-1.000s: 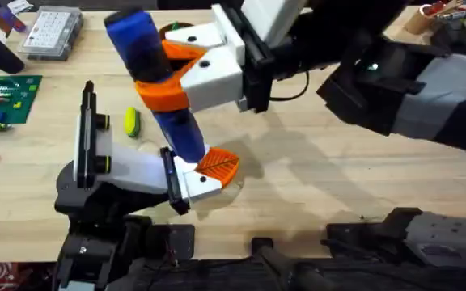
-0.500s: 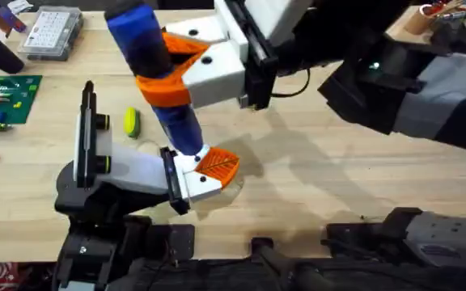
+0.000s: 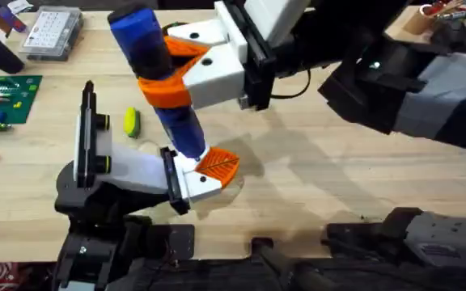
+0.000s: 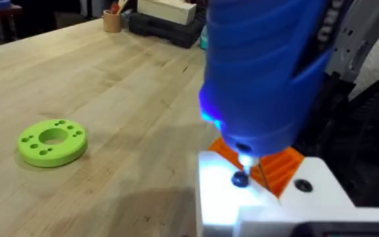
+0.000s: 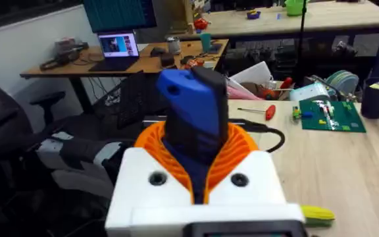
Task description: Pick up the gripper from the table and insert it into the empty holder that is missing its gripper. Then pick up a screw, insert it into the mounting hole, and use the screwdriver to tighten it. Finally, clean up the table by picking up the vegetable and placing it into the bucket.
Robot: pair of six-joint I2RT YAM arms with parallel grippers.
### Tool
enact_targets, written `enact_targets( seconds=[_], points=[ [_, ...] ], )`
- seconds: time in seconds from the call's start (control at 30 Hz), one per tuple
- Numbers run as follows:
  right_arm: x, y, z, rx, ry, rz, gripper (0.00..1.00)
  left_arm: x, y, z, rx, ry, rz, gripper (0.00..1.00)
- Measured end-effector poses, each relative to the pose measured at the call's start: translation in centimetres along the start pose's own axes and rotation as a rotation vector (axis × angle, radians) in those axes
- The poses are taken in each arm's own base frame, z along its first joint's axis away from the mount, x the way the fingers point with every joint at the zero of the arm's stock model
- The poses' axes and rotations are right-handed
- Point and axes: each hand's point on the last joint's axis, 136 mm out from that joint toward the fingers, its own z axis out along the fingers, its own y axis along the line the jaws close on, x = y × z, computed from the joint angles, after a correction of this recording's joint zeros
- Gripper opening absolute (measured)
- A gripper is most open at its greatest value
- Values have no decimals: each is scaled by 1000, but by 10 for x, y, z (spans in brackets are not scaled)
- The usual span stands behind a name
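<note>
The gripper (image 3: pixel 215 165) already sits in the holder (image 3: pixel 128 174). The right end effector (image 3: pixel 164 69) pinches the screwdriver (image 3: pixel 158 81), tip on the screw (image 4: pixel 240 178) (tightening, likely). The vegetable (image 3: pixel 131 122) remains on the surface (image 3: pixel 338 178).

The screwdriver (image 4: pixel 262 72) is seen upright, its blue body lit by a blue glow at the lower edge; its tip is set on a dark screw (image 4: pixel 240 179) in the white block (image 4: pixel 268 201); the gripper (image 4: pixel 276 166), orange and ribbed, is seen just behind the tip; a green ring (image 4: pixel 52 141) with small holes is laid flat on the wooden table (image 4: pixel 110 79), well apart.
</note>
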Motion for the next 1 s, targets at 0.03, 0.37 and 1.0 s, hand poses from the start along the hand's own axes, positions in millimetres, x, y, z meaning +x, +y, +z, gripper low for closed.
enact_targets(
  seconds=[0.03,0.37,1.0],
  points=[
    [0,0,0,1,1,2,69,0,0,0,0,0,0,12],
    [1,0,0,1,2,-13,69,0,0,0,0,0,0,12],
    [6,-4,1,3,9,-8,70,0,1,0,-4,-1,-11,12]
  ],
)
